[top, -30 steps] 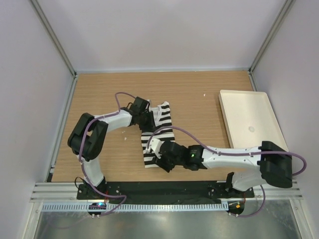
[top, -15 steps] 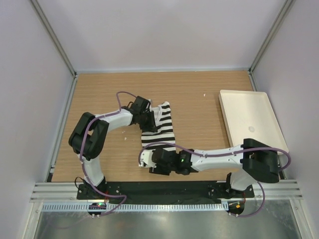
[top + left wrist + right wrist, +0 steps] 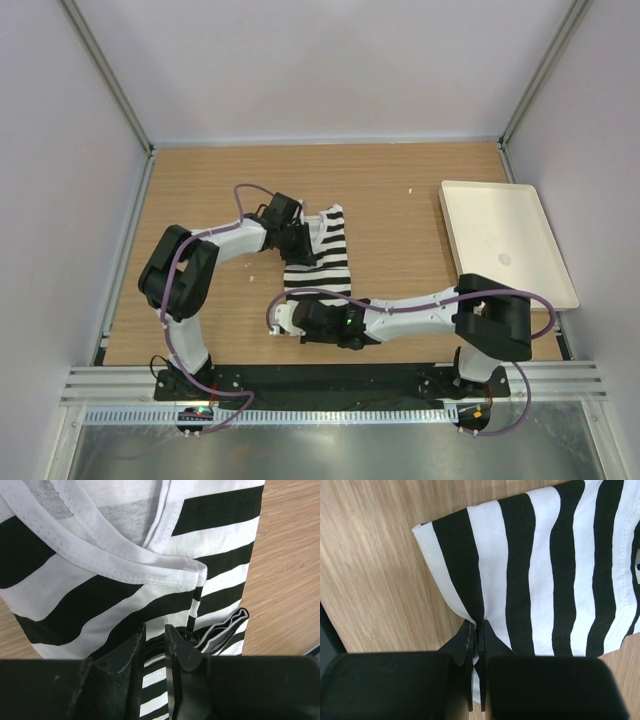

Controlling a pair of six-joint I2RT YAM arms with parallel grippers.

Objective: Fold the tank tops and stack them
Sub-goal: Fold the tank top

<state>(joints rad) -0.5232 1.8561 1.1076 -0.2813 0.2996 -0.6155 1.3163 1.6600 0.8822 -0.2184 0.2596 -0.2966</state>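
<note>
One black-and-white striped tank top (image 3: pixel 326 256) lies partly folded on the wooden table, as a narrow strip running from the middle toward the near edge. My left gripper (image 3: pixel 298 247) sits at its left side. In the left wrist view the left gripper (image 3: pixel 155 632) is slightly open over layers of the tank top (image 3: pixel 120 585) just below the white-trimmed neckline. My right gripper (image 3: pixel 299 313) is at the strip's near end. In the right wrist view the right gripper (image 3: pixel 479 629) is shut on the edge of the tank top (image 3: pixel 545 570), close to a corner.
A plain white tray (image 3: pixel 503 222) lies at the right side of the table, near the right wall. Bare wood (image 3: pixel 200 190) stretches behind and to the left of the cloth. A metal rail (image 3: pixel 330 382) runs along the near edge by the arm bases.
The right arm came down and turned, and its gripper closed on the tank top's near edge. The left gripper stayed on the cloth.
</note>
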